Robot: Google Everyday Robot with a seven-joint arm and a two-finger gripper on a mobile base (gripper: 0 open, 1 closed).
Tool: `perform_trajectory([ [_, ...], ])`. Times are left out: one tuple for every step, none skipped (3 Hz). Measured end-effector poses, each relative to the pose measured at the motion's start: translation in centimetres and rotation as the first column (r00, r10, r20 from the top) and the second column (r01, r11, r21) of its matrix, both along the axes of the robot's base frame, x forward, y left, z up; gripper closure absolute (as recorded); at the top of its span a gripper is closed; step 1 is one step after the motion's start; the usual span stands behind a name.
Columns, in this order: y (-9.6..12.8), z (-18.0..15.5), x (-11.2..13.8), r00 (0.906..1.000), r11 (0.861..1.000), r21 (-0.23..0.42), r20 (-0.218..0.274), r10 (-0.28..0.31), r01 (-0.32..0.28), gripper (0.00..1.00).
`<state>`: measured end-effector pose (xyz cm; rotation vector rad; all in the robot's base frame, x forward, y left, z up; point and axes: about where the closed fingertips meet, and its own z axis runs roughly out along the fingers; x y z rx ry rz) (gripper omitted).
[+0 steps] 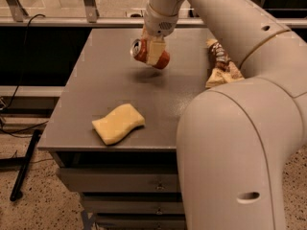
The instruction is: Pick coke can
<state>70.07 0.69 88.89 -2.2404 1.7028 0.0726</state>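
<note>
**Camera view: can crosswise in the opening jaws, clear of the counter**

The coke can (164,60) hangs in the air over the far middle of the counter (96,85). It lies nearly on its side, with its long axis running across the view and its silver top turned toward the left and tipped slightly up. A soft shadow on the grey surface directly beneath it suggests it is off the counter rather than resting on it.

The gripper (154,53) comes down from the arm above and straddles the can's middle. The jaws are opening around the can, and one pale finger (156,51) crosses its red side at right angles to the can's length. The jaws therefore sit across the can's short dimension, close to its midpoint.

Judging by this, the can is being released just above the counter.

A crumpled chip bag (221,65) lies well apart to the right. A yellow sponge (118,123) sits near the front edge.
</note>
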Motion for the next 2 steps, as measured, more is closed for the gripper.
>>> perform_trajectory([
  [1.05, -0.6, -0.79, 0.997, 0.997, -0.01, -0.013, 0.077, -0.077, 0.12],
  [1.94, -1.02, -1.32, 0.9912, 0.991, -0.008, -0.021, 0.131, -0.131, 0.0],
])
